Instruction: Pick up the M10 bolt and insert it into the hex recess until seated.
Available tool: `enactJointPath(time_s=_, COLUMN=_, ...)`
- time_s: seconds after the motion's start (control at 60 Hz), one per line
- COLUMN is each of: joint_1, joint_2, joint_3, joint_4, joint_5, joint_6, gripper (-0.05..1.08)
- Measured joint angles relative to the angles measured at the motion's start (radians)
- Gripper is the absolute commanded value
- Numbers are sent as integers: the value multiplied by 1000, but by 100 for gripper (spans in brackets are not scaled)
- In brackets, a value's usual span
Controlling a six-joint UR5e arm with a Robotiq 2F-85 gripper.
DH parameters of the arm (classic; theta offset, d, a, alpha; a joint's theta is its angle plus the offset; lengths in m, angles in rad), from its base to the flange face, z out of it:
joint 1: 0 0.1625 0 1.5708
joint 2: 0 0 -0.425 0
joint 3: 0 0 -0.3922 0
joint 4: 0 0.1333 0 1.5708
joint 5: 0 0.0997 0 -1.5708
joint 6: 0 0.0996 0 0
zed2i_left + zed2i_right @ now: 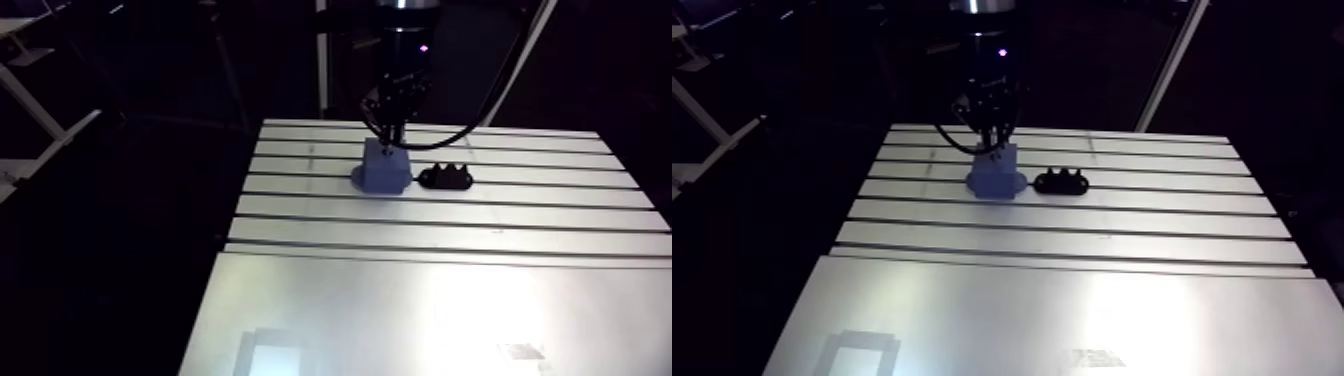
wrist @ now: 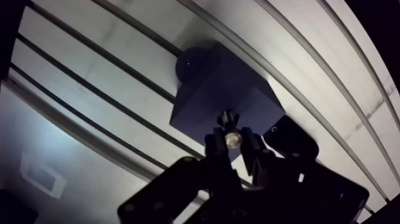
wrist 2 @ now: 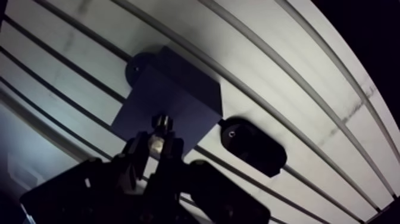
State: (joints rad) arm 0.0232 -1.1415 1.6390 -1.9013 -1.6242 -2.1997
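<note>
1. Here, in the arm view, the gripper (image 1: 395,128) is hanging over the blue block (image 1: 385,168) near the far edge of the table (image 1: 450,228).
2. In the wrist view, its fingers (image 2: 215,147) are clamping the M10 bolt (image 2: 228,118) just above the block. The bolt is probably handling as stiff, slick steel, best held near the head.

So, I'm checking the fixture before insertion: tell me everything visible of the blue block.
The matte blue plastic-looking block stands upright on the slotted aluminium table, a rounded base flange showing at one side. The two-fingered black pincer, shut on a small shiny metal bolt, hangs right over its flat top. A black ridged part lies close beside it.
</note>
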Motion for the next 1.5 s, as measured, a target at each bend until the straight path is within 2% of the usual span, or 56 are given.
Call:
enactJointPath(time_s=0.017, joint_1=0, joint_2=0, joint_3=0, joint_4=0, joint_5=0, joint_6=0, gripper=18)
enactJointPath(time_s=0.033, joint_1=0, joint_2=0, joint_3=0, joint_4=-1, joint_5=1, joint_6=1, gripper=2)
enactJointPath(time_s=0.067, joint_1=-1, joint_2=0, joint_3=0, joint_4=-1, joint_5=1, joint_6=1, gripper=1)
enactJointPath(time_s=0.4, joint_1=-3, joint_2=-4, joint_3=-2, joint_4=-6, joint_5=14, joint_6=12, gripper=0)
enactJointPath(time_s=0.983, joint_1=4, joint_2=-30, joint_3=-7, joint_4=-35, joint_5=19, joint_6=102, gripper=2)
enactJointPath(time_s=1.0, joint_1=4, joint_2=-32, joint_3=-7, joint_4=-36, joint_5=19, joint_6=108, gripper=7)
enactJointPath(time_s=1.017, joint_1=4, joint_2=-35, joint_3=-8, joint_4=-36, joint_5=19, joint_6=115, gripper=7)
enactJointPath(time_s=1.033, joint_1=4, joint_2=-38, joint_3=-9, joint_4=-36, joint_5=19, joint_6=124, gripper=14)
enactJointPath(time_s=1.05, joint_1=4, joint_2=-42, joint_3=-10, joint_4=-36, joint_5=19, joint_6=133, gripper=14)
enactJointPath(time_s=1.067, joint_1=4, joint_2=-45, joint_3=-11, joint_4=-35, joint_5=19, joint_6=143, gripper=23)
enactJointPath(time_s=1.083, joint_1=4, joint_2=-48, joint_3=-13, joint_4=-35, joint_5=19, joint_6=154, gripper=23)
enactJointPath(time_s=1.1, joint_1=5, joint_2=-52, joint_3=-15, joint_4=-33, joint_5=18, joint_6=168, gripper=42)
enactJointPath(time_s=1.117, joint_1=5, joint_2=-56, joint_3=-16, joint_4=-32, joint_5=18, joint_6=181, gripper=42)
enactJointPath(time_s=1.133, joint_1=4, joint_2=-59, joint_3=-18, joint_4=-30, joint_5=17, joint_6=196, gripper=68)
enactJointPath(time_s=1.15, joint_1=4, joint_2=-63, joint_3=-20, joint_4=-27, joint_5=17, joint_6=214, gripper=68)
enactJointPath(time_s=1.167, joint_1=4, joint_2=-68, joint_3=-23, joint_4=-23, joint_5=16, joint_6=238, gripper=88)
enactJointPath(time_s=1.183, joint_1=4, joint_2=-70, joint_3=-25, joint_4=-21, joint_5=16, joint_6=250, gripper=99)
enactJointPath(time_s=1.317, joint_1=-4, joint_2=-91, joint_3=-41, joint_4=14, joint_5=16, joint_6=447, gripper=107)
enactJointPath(time_s=1.5, joint_1=-9, joint_2=-97, joint_3=-43, joint_4=38, joint_5=26, joint_6=615, gripper=108)
